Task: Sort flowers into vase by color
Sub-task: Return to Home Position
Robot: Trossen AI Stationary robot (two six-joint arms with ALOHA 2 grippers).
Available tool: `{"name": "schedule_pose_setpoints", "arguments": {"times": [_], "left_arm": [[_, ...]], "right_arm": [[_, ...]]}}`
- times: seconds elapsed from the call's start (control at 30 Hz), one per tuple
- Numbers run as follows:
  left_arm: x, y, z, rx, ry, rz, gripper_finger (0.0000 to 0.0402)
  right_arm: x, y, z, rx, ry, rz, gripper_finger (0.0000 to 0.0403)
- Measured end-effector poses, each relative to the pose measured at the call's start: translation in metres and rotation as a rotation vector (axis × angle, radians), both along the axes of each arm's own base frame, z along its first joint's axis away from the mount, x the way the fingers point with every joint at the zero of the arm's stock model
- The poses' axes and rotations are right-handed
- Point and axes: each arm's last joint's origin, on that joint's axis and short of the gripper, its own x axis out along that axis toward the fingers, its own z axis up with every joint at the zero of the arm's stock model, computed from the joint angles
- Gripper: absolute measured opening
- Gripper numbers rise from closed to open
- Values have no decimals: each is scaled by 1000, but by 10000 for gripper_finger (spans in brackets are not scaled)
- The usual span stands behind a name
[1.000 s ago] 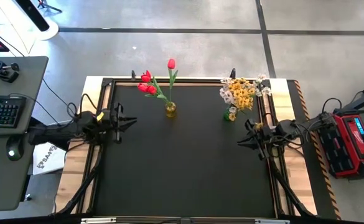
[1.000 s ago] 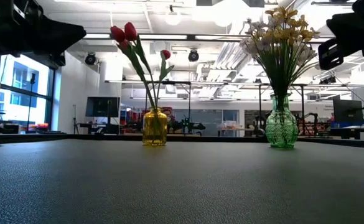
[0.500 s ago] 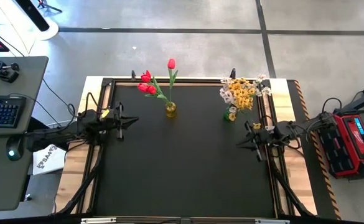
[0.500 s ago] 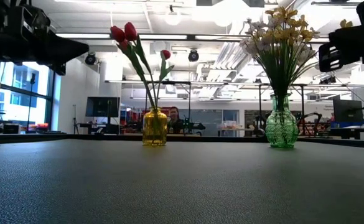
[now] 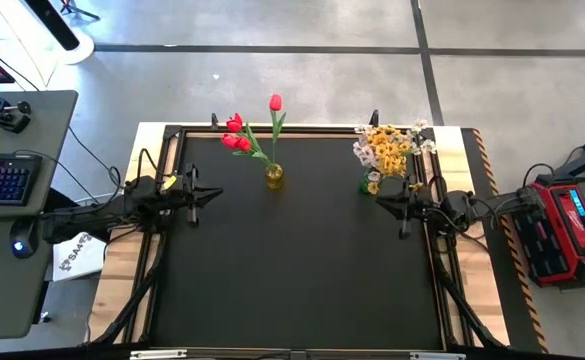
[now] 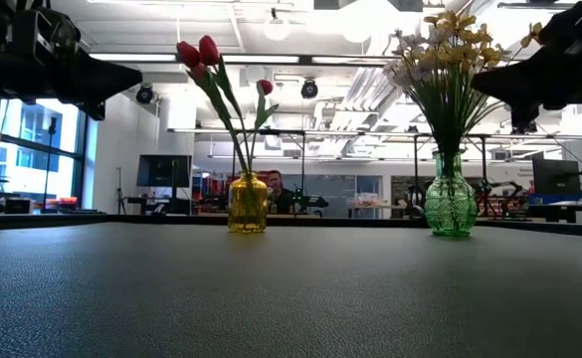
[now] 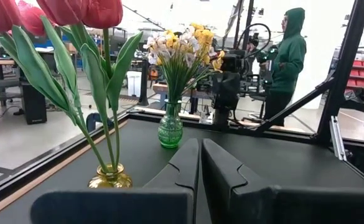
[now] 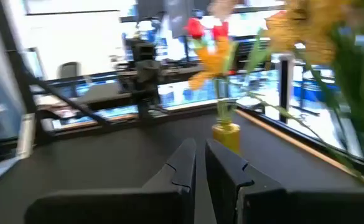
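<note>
Red tulips (image 5: 240, 135) stand with their stems in a yellow vase (image 5: 274, 177) at the far middle of the black mat. White and yellow sprays (image 5: 392, 148) stand together in a green vase (image 5: 370, 185) to its right. My left gripper (image 5: 215, 193) hovers shut and level at the mat's left edge, pointing right, holding nothing; its wrist view shows the fingers (image 7: 188, 163) closed. My right gripper (image 5: 380, 203) hovers shut and level beside the green vase, on its near side, pointing left; I cannot tell whether it touches the vase.
A black frame (image 5: 167, 135) and wooden border run round the mat. A desk with a keyboard (image 5: 2, 180) stands left of the table, a red box (image 5: 562, 225) right of it. A person in a green hoodie (image 7: 287, 59) stands in the room beyond.
My right gripper has swung toward the table's far edge, its tips coming up close beside the green vase, and has stayed shut. The vases and flowers have kept their places.
</note>
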Motion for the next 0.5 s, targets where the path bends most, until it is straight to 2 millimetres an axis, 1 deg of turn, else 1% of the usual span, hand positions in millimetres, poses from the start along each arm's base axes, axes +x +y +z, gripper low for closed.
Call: {"name": "schedule_pose_setpoints", "arguments": {"times": [0.13,0.33,0.5], "left_arm": [[0,0,0,0,0,0,8],[0,0,0,0,0,0,8],[0,0,0,0,0,0,8]], "right_arm": [[1,-1,1,-36,-7,99,21],[2,-7,0,-83,19,15,21],[2,-7,-1,-80,23,9,21]]}}
